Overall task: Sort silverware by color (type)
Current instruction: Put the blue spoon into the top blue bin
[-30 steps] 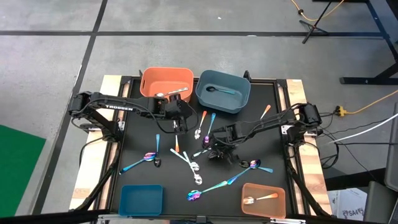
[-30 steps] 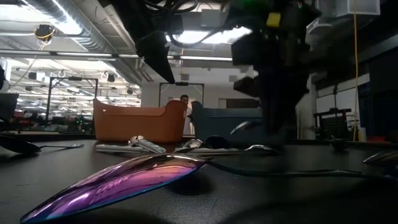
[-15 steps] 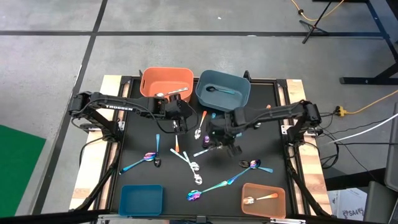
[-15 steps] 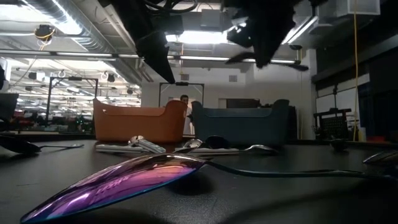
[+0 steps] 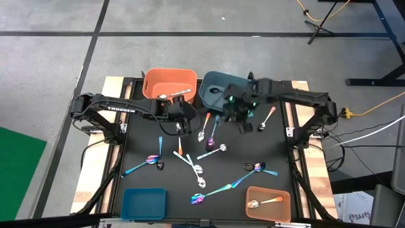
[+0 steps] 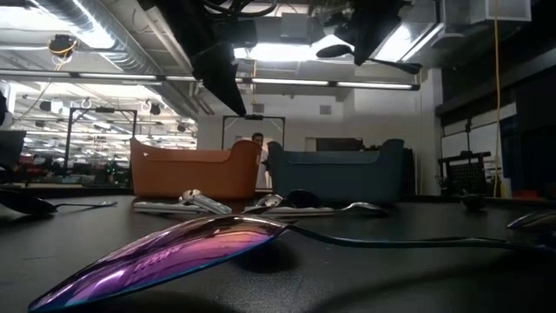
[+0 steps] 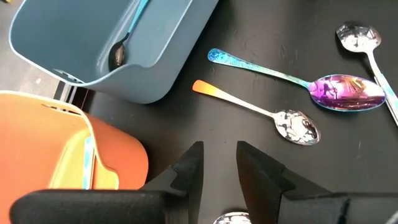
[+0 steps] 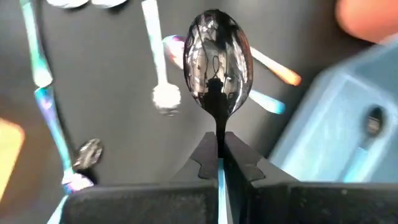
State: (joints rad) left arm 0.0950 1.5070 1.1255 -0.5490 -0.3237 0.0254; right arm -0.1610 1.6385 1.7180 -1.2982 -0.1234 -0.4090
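We look straight down on the whole desk point(image 5: 266, 152); low camera sits at desk level facing the room; wrist cameras hover close. All share the blue bin point(image 5: 226, 93).

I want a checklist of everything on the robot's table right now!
Surface: black mat on a wooden table.
Job's things: spoons scattered on the mat; one black spoon in the right gripper, beside the big blue bin.
Clutter: big orange bin, small blue bin, small orange bin.
Grippers: left gripper slightly open, empty; right shut on the black spoon.
Cables: yellow cord on the floor.
Surroundings: grey floor, workshop behind.
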